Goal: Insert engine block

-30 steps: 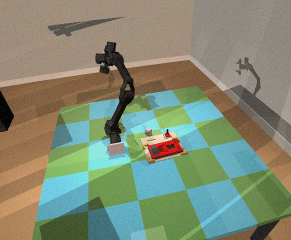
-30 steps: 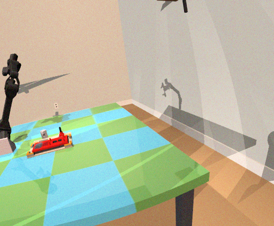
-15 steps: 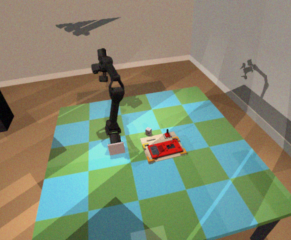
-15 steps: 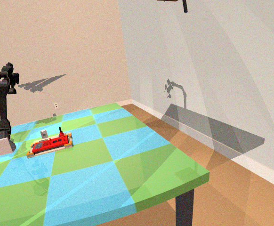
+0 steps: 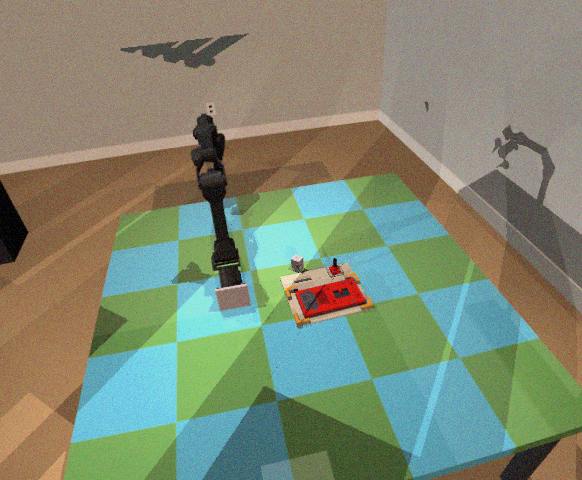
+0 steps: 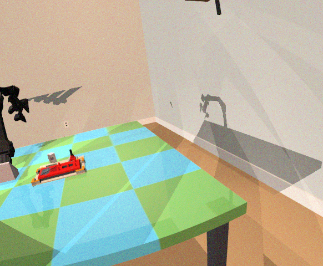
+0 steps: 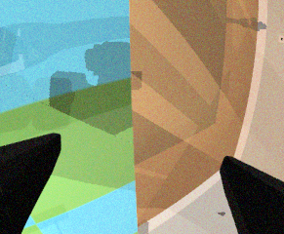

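Where the checkered table's [image 5: 327,356] [image 6: 98,197] [image 7: 83,161] edge crosses the wrist view, my gripper [image 5: 206,135] [image 6: 25,112] [image 7: 144,155] hangs wide open and empty, well apart from the car body [image 5: 331,298] [image 6: 59,169]. Beside the car body stands the pale engine block [image 5: 297,262] [image 6: 51,157], outside its opening. Walls [image 5: 177,87] [image 6: 84,57] [image 7: 283,88] rise beyond the wooden floor [image 5: 301,149] [image 6: 284,226] [image 7: 181,97].

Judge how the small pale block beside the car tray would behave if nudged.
The pale block would probably slide rather than roll, given its flat faces. A high push might tip it, since it looks taller than wide in the exterior view. Its crisp edges suggest a stiff body.
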### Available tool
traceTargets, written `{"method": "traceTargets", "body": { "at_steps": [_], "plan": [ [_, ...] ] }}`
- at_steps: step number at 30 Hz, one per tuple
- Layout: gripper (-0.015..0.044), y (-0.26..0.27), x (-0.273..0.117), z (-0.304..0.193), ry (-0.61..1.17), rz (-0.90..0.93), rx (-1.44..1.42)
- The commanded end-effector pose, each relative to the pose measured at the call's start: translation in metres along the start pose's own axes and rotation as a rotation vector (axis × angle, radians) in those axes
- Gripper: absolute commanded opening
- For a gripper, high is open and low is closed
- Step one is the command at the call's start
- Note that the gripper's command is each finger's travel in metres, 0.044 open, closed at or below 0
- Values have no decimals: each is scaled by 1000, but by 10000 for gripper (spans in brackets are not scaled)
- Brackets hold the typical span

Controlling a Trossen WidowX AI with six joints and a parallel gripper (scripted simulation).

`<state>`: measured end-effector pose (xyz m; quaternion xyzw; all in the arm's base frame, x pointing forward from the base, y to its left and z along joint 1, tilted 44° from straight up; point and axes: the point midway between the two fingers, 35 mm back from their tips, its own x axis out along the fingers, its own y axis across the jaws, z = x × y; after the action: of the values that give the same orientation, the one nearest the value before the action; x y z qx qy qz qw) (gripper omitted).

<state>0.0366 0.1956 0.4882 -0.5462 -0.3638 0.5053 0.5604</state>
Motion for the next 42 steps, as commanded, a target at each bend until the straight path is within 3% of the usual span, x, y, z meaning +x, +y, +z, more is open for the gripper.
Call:
{"method": "traceTargets", "body": {
  "at_steps": [1, 21, 42],
  "plan": [
    [440, 18, 20, -15, 73, 78, 14],
    [440, 95, 67, -115, 391, 381, 205],
    [440, 184, 49, -222, 651, 626, 619]
  ]
}}
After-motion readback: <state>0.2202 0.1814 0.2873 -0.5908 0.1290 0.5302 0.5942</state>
